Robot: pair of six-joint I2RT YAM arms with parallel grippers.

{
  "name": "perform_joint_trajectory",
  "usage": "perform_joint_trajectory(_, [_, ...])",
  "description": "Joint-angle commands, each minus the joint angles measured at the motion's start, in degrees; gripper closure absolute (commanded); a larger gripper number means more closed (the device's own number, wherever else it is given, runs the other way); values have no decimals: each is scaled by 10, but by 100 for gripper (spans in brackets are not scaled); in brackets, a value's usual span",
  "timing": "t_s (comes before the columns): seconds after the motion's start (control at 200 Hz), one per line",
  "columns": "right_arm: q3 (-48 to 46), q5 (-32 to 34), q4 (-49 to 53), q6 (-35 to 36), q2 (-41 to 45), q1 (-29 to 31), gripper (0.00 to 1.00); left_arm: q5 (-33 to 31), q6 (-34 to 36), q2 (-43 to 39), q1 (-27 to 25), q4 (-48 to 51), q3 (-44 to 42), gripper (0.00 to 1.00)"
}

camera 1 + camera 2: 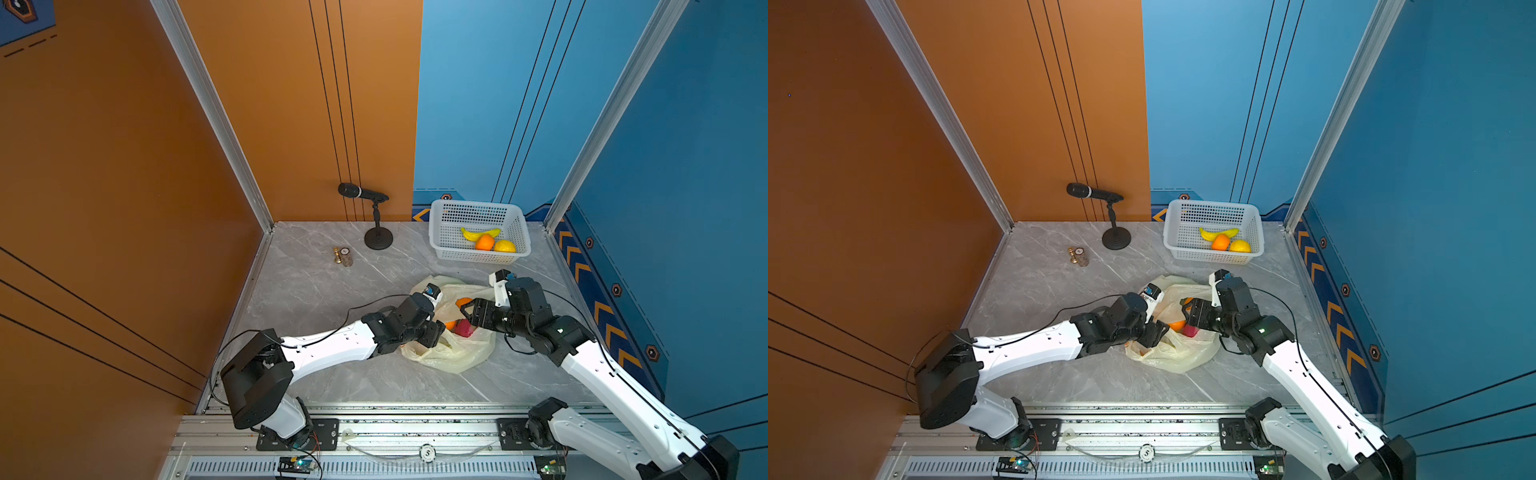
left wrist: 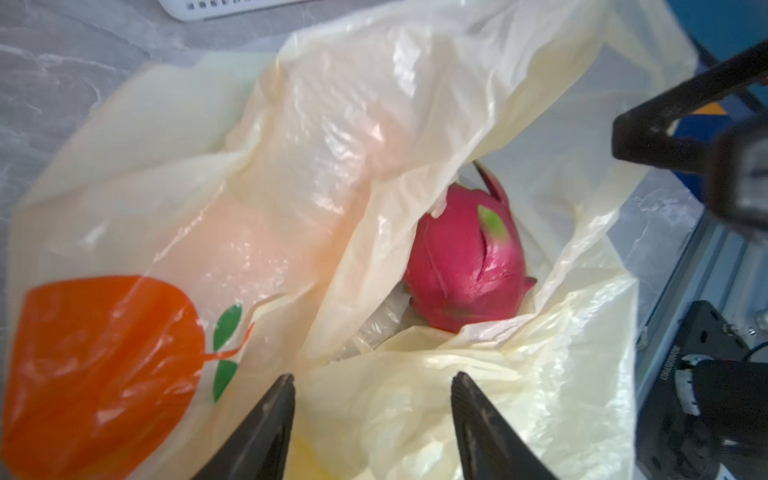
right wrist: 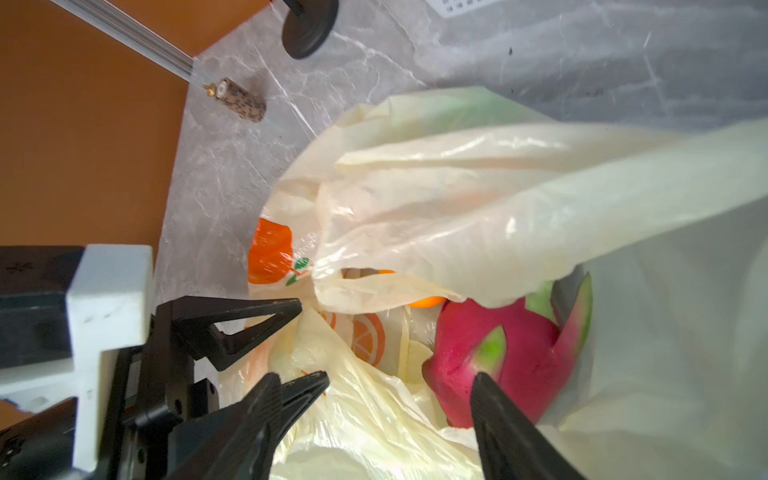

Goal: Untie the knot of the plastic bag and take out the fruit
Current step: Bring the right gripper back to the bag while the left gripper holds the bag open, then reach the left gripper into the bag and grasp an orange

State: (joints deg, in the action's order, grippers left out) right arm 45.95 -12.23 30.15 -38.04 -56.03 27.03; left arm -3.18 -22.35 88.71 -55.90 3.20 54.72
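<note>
Fruit pick: right claw (image 3: 374, 378) — jaws apart — is hovering just beside the dragon fruit (image 3: 498, 357) lying inside the open plastic bag (image 3: 457, 199); left claw (image 2: 372, 376), also apart, is sitting farther from it.

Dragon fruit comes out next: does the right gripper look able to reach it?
Probably yes: the plastic bag gapes, the dragon fruit lies bare before the open right gripper; one flap overhangs it.

A lab test booth — aluminium frame (image 1: 212, 104), panelled walls (image 1: 104, 166), microphone (image 1: 353, 191).
</note>
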Motion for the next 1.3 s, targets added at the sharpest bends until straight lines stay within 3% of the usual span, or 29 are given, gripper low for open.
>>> perform_joint_trajectory(0.0, [-10,2,-57,-48,-35,20,28,18,2,19,-3,-30,-17,39])
perform_joint_trajectory(0.25, [0,51,-204,-91,-156,41,30,50,-2,39,-25,-92,-75,43])
perform_joint_trajectory(0.416, [68,58,-273,-85,-253,37,32,36,16,36,-47,-109,-91,43])
perform_joint_trajectory(0.621, [131,56,-304,-74,-330,7,32,1,37,3,-41,-121,-91,35])
perform_joint_trajectory(0.961, [140,32,-291,-72,-328,-7,30,29,30,-55,-11,-89,-22,35])
perform_joint_trajectory(1.036, [138,26,-289,-74,-329,-8,30,34,33,-56,-11,-85,-9,31])
perform_joint_trajectory(1.111, [136,23,-292,-76,-328,-8,30,20,32,-45,-10,-77,10,30])
perform_joint_trajectory(1.297, [137,13,-300,-94,-333,-17,29,-13,13,28,3,-1,92,38])
